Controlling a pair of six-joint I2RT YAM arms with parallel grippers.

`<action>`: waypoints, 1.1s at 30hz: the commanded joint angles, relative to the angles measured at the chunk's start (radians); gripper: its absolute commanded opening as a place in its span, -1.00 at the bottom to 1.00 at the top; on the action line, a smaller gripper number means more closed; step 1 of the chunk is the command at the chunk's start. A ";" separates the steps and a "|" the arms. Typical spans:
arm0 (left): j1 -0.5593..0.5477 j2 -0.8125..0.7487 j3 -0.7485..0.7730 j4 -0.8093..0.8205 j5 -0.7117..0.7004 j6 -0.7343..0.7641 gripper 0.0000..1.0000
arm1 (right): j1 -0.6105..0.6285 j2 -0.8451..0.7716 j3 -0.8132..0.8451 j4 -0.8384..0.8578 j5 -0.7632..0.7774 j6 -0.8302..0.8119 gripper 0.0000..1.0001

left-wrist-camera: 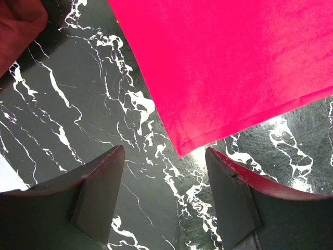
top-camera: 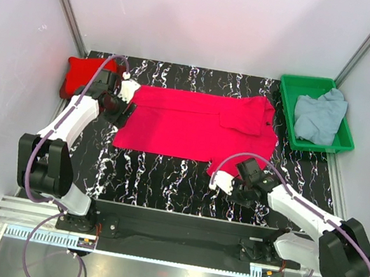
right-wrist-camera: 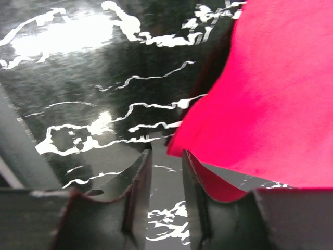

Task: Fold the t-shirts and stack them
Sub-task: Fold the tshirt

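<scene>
- The red t-shirt [top-camera: 197, 126] lies mid-table [top-camera: 165, 174] with its far side already folded in. The grey-blue shirt [top-camera: 320, 117] is over in the green tray [top-camera: 307, 81].
- My left gripper [left-wrist-camera: 164, 156] is partly open and holding nothing, hovering at a left-side corner.
- My right gripper [right-wrist-camera: 165, 156] has its jaws a slit apart with the hem corner at its mouth. Nothing's pinched that I can see.
- I reckon this is the grab before the next fold, so next up I clamp both corners and lift evenly.
</scene>
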 commanded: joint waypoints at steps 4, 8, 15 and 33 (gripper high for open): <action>0.001 -0.019 -0.005 0.033 0.030 -0.021 0.37 | 0.010 0.021 -0.024 0.103 0.060 -0.016 -0.54; 0.001 -0.024 -0.008 0.018 0.030 -0.032 0.38 | 0.010 0.020 -0.001 0.105 0.089 -0.019 -0.95; 0.018 -0.050 -0.028 -0.062 0.027 -0.099 0.38 | 0.010 -0.023 0.085 0.039 0.170 0.018 -1.00; 0.181 0.169 -0.019 -0.159 0.255 -0.280 0.06 | 0.005 -0.054 0.148 0.040 0.190 0.055 -1.00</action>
